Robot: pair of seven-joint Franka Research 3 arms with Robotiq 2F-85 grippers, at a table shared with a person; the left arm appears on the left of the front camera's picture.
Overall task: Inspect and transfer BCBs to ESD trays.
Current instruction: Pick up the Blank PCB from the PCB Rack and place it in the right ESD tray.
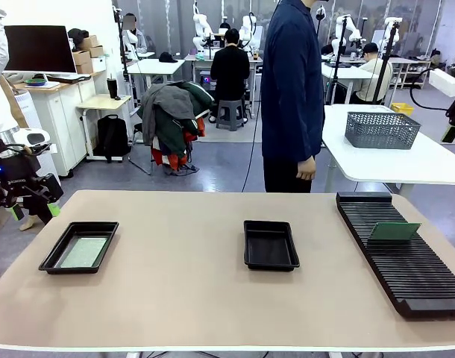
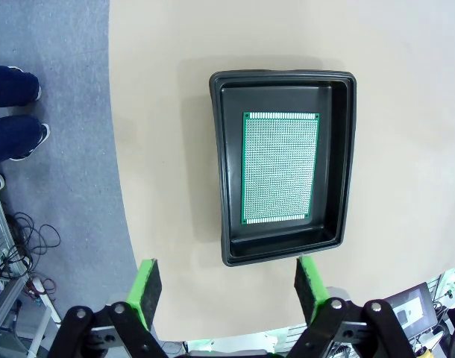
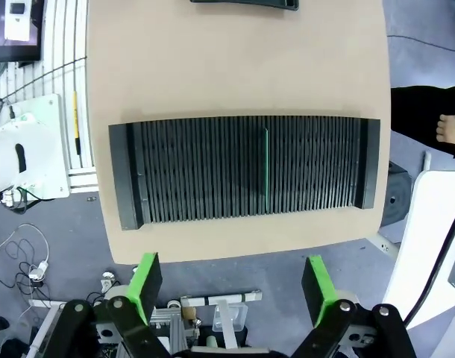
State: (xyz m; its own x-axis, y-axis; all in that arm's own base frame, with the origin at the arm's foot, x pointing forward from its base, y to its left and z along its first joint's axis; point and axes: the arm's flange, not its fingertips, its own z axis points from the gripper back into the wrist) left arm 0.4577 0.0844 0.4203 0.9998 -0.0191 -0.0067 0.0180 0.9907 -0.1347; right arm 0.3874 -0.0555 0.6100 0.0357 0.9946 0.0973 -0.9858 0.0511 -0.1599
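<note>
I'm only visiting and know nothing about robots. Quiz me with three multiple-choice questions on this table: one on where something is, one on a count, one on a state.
1. Where does the flat green board lie?
A) in the left tray
B) on the floor
C) on a chair

2. How many black trays stand on the table?
A) one
B) two
C) four

3. How is the left gripper?
A) shut on a board
B) open, holding nothing
C) shut on a tray rim

Answers:
1. A, since the left wrist view shows the board flat on that tray's floor.
2. B, since there is the left tray plus an empty middle tray.
3. B, since its green fingers stand apart, short of the tray, with nothing between them.
</note>
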